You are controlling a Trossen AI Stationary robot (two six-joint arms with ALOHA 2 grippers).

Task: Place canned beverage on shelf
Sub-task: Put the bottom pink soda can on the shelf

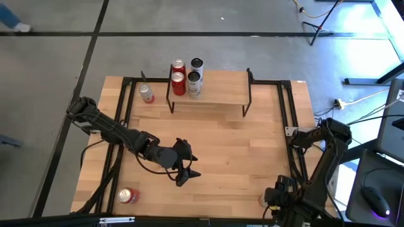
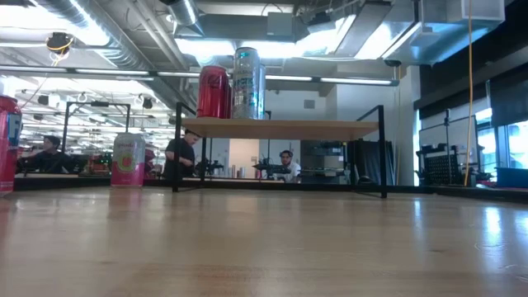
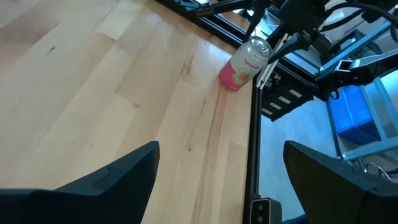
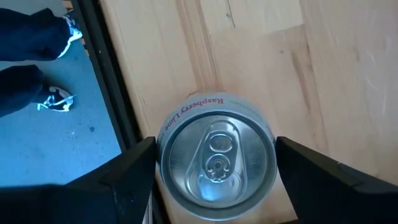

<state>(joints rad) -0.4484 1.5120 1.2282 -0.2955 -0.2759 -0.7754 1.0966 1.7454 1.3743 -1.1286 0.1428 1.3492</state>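
only left claw open — right claw [image 4: 214, 180] grips an upright can [image 4: 216, 163], left claw [image 1: 189, 166] hovers mid-table.

The shelf [image 2: 280, 128], a light-wood board on thin black legs, is seen at eye level across the wooden tabletop [image 2: 264, 247], at twelve o'clock. A red can [image 2: 214, 91] and a silver can [image 2: 247, 83] are stood upright on its left end, touching. At nine o'clock, a pink can [image 2: 129, 159] is set on the tabletop, with a red can [image 2: 8, 144] cut off at the edge; people [image 2: 180, 155] are seen in the room behind.
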